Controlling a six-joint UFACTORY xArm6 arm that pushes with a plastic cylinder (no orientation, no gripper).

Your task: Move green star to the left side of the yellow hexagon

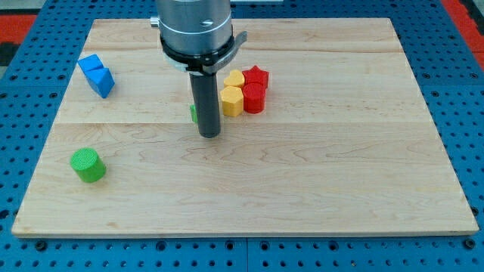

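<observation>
My tip rests on the board near its middle. The green star is almost wholly hidden behind the rod; only a green sliver shows at the rod's left edge. The yellow hexagon stands just right of the rod, close to it. A yellow heart-like block sits right behind the hexagon. The tip is in front of the green star and to the lower left of the hexagon.
A red cylinder-like block touches the hexagon's right side, with a red star behind it. Two blue blocks lie at the upper left. A green cylinder stands at the lower left. The wooden board ends in blue pegboard.
</observation>
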